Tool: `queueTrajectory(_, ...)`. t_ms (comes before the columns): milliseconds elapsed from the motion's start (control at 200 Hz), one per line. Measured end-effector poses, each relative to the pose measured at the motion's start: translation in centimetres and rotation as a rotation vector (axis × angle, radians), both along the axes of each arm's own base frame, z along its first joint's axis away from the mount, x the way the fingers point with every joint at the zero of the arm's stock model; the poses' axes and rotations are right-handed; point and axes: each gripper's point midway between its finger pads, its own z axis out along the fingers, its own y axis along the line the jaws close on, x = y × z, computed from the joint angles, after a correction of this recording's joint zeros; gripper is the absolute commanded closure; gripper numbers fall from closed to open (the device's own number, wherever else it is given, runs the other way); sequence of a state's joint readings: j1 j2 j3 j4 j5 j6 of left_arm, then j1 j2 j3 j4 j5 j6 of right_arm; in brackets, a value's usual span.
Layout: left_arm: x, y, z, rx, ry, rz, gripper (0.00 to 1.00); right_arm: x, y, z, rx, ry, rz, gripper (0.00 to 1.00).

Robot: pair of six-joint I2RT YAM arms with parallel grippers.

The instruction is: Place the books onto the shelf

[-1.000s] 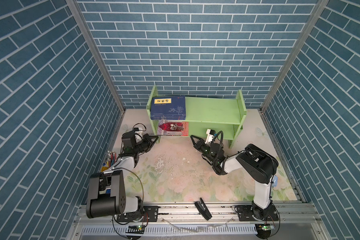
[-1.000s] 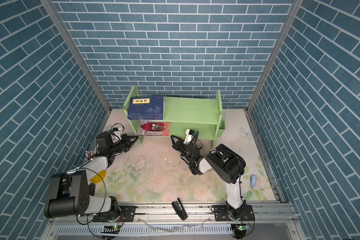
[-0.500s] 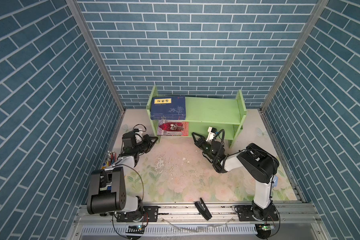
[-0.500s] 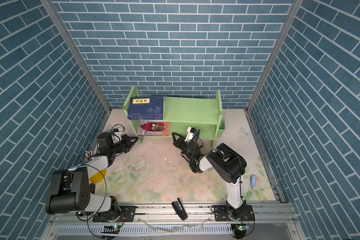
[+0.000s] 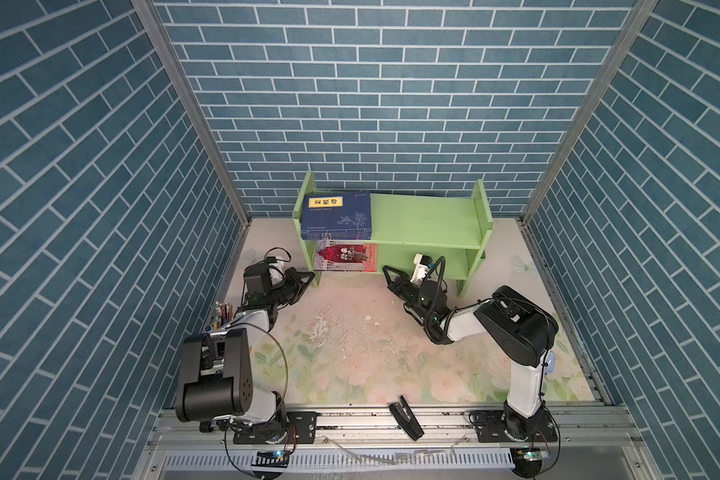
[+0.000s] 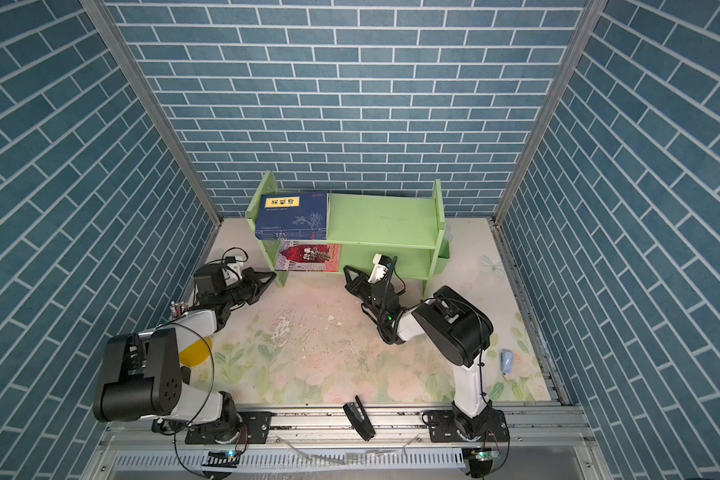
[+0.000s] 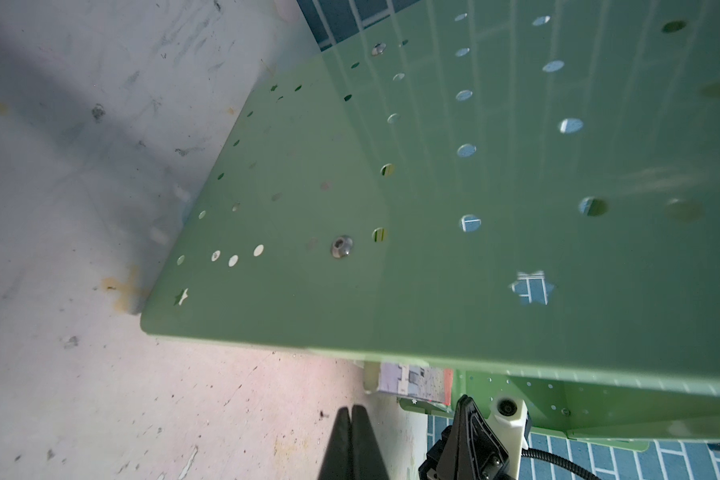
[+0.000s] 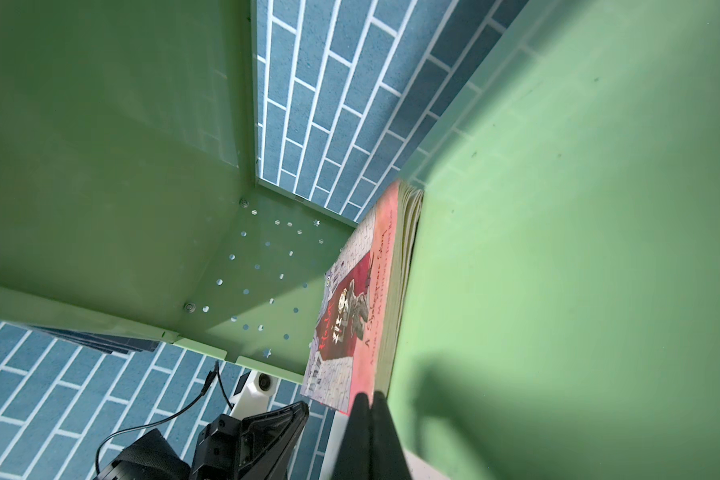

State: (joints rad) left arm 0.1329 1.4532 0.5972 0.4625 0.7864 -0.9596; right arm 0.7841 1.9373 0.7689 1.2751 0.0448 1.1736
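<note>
Blue-brick walls, floral worktop (image 5: 350, 353): green shelf (image 5: 425, 216) at far side; blue books (image 5: 335, 214) stacked top tier left, red castle book (image 5: 346, 257) beneath. Left claw (image 5: 311, 274), right claw (image 5: 385, 268) pinched closed, empty, near shelf front.

Blue brick-pattern walls (image 5: 371, 104) close in the back and both sides, joined at the corners by slanted metal posts (image 5: 192, 108). The floor is a pale floral mat (image 5: 350, 365), and near its middle a worn patch (image 5: 321, 324) shows white flakes. In both top views a black wedge-shaped piece (image 5: 406, 417) lies tilted across the aluminium rail (image 5: 445, 419) at the front edge, with a slotted white cable duct (image 5: 391, 459) below it. A cluster of pens (image 5: 223, 311) stands at the mat's left edge. In a top view a yellow disc (image 6: 196, 351) lies on the left and a small pale blue object (image 6: 506, 361) on the right
</note>
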Motion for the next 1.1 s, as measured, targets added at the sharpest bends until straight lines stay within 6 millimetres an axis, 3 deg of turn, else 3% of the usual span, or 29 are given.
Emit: queueTrajectory(1100, 0.3, 0.3, 0.5, -0.028, -0.006, 0.017, 1.00, 0.8, 2.5, -0.8, -0.047, 0.085, 0.022, 1.00)
